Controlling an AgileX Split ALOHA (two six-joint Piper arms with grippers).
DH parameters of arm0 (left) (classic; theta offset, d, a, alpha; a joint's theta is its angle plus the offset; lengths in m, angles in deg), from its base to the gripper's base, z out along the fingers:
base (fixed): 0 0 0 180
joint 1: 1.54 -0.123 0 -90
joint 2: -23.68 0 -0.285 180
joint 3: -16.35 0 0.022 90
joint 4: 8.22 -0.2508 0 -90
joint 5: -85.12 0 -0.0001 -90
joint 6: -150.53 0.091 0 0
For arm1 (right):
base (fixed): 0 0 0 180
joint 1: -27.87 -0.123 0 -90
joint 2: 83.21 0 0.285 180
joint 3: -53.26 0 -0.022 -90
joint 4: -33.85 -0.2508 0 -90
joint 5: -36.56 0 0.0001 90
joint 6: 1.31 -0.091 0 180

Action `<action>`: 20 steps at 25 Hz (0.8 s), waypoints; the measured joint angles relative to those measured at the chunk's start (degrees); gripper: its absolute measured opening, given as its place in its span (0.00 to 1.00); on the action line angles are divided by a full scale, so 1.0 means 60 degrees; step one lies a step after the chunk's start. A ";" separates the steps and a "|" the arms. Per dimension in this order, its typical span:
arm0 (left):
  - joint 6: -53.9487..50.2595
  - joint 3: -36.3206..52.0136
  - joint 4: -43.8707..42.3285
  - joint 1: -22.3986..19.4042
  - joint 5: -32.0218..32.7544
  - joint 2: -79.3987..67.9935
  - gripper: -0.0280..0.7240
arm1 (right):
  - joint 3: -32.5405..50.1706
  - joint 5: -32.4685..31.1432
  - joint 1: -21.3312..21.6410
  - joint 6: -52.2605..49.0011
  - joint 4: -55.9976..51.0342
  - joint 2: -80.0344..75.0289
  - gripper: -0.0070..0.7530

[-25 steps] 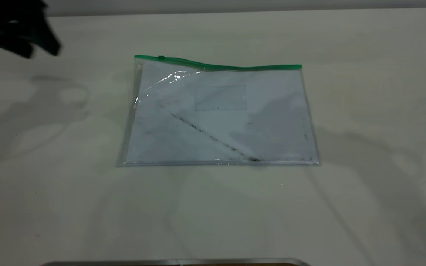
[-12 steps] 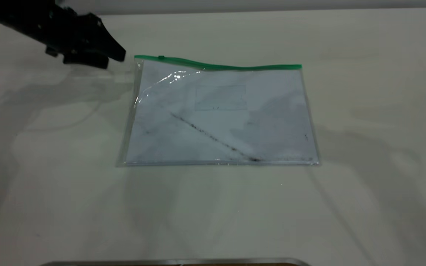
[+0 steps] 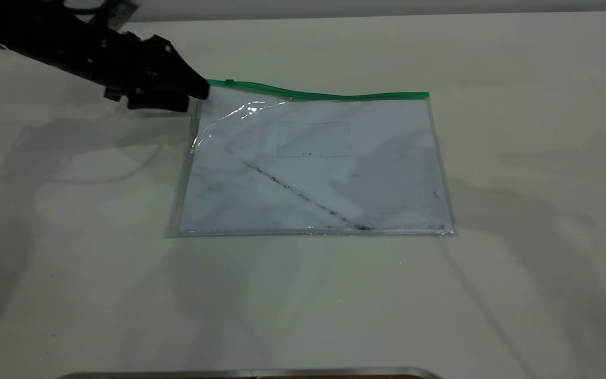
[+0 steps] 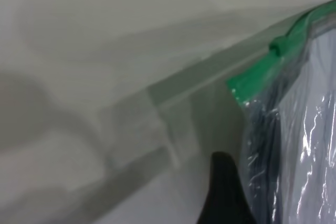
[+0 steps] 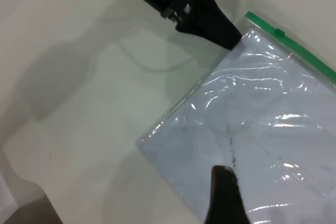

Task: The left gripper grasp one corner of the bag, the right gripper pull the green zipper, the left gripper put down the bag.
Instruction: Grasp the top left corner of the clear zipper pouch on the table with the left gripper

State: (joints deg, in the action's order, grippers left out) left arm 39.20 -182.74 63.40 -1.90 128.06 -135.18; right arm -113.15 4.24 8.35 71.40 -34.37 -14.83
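Observation:
The bag (image 3: 313,168) lies flat on the table, clear plastic with white paper and a dark diagonal smudge inside. The green zipper (image 3: 324,95) runs along its far edge, with the slider (image 3: 229,82) near the left end. My left gripper (image 3: 197,97) stands open at the bag's far left corner (image 4: 237,91), its upper jaw over the corner's edge. In the left wrist view one black finger (image 4: 223,192) sits just beside the bag's side edge. My right gripper (image 5: 223,198) hovers off to the side of the bag (image 5: 262,129) and is out of the exterior view.
The pale table (image 3: 71,263) spreads on all sides of the bag. A metal edge (image 3: 250,372) runs along the near border. The left arm (image 3: 45,39) reaches in from the far left.
The left gripper has come in from the far left corner of the view to the bag's far left corner. The bag has not moved.

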 joint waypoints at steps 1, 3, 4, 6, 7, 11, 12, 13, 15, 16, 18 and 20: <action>0.0009 0.0000 0.0023 0.0054 0.0000 -0.0084 0.82 | 0.0000 0.0000 0.0000 0.0000 0.0000 0.0000 0.75; 0.0024 0.0000 0.0075 0.0124 0.0000 -0.0265 0.82 | 0.0000 0.0008 0.0000 0.0000 -0.0003 0.0000 0.74; 0.0045 0.0000 0.0153 0.0183 0.0000 -0.0332 0.82 | 0.0000 0.0008 0.0000 0.0000 -0.0022 0.0000 0.74; 0.0218 0.0000 0.0335 0.0246 0.0045 -0.0362 0.82 | 0.0000 0.0008 0.0000 0.0000 -0.0032 0.0000 0.73; 0.0375 0.0000 0.0411 0.0274 0.0057 -0.0362 0.82 | 0.0000 0.0008 0.0000 0.0000 -0.0032 0.0000 0.73; 0.0780 0.0000 0.0712 0.0380 0.0144 -0.0362 0.73 | 0.0000 0.0018 0.0000 0.0000 -0.0159 0.0000 0.73; 0.0846 0.0000 0.0738 0.0395 0.0132 -0.0362 0.67 | 0.0000 0.0018 0.0000 0.0000 -0.0182 0.0000 0.73; 0.0875 0.0000 0.0738 0.0392 0.0071 -0.0362 0.61 | 0.0000 0.0018 0.0000 0.0000 -0.0206 0.0000 0.73; 0.0884 0.0000 0.0738 0.0397 -0.0017 -0.0362 0.46 | 0.0000 0.0018 0.0000 0.0000 -0.0206 0.0000 0.73; 0.0884 0.0000 0.0738 0.0397 -0.0039 -0.0362 0.38 | 0.0000 0.0018 0.0000 0.0000 -0.0206 0.0000 0.73; 0.0898 0.0000 0.0738 0.0397 -0.0039 -0.0362 0.23 | 0.0000 0.0018 0.0000 0.0000 -0.0214 0.0000 0.73; 0.1106 0.0000 0.0738 0.0397 -0.0039 -0.0362 0.12 | 0.0000 0.0018 0.0000 0.0009 -0.0214 0.0000 0.73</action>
State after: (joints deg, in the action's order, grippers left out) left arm 45.83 -182.74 67.82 0.49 127.83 -137.35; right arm -113.15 4.35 8.35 71.45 -35.66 -14.83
